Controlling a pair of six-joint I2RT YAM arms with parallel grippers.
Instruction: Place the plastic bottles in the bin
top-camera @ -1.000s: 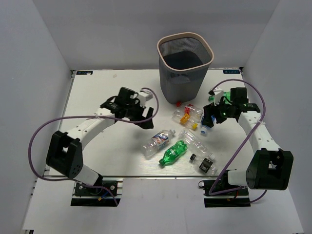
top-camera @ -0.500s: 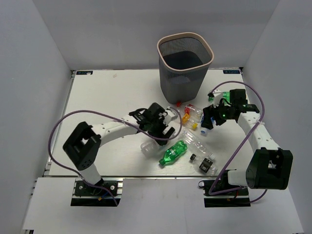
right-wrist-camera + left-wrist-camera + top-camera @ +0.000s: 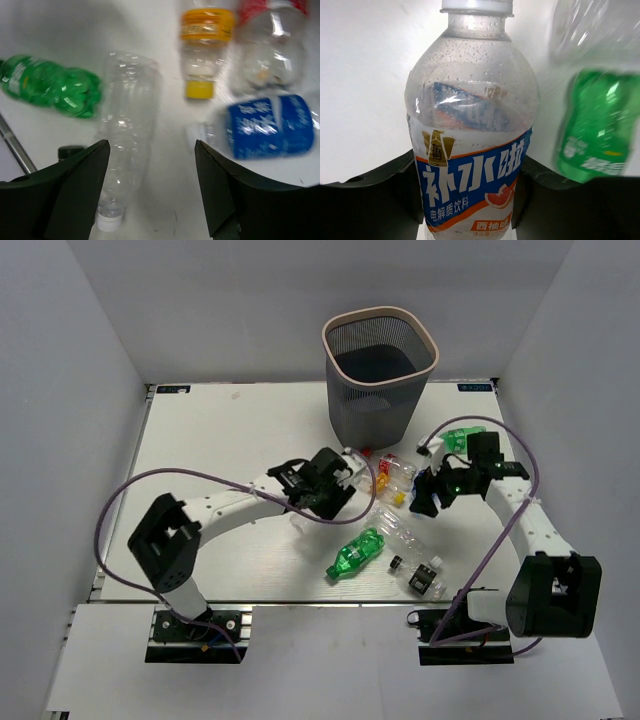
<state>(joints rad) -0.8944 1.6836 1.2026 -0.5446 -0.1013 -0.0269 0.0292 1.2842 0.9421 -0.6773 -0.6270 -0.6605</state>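
left gripper [image 3: 470, 205] pinches a clear bottle with a blue label [image 3: 472, 150], one dark finger pressed on each side of the label (cap pointing toward the wrist camera's side). right gripper [image 3: 150, 200] hangs spread wide, holding nothing, above a clear unlabelled bottle [image 3: 125, 130] lying on the table [image 3: 220, 430]. near it lie a green bottle [image 3: 50, 87], a yellow-capped one [image 3: 205, 55] and a blue-wrapped one [image 3: 267, 127]. the bin [image 3: 380, 312] stands upright just behind the cluster, only dark mesh showing inside.
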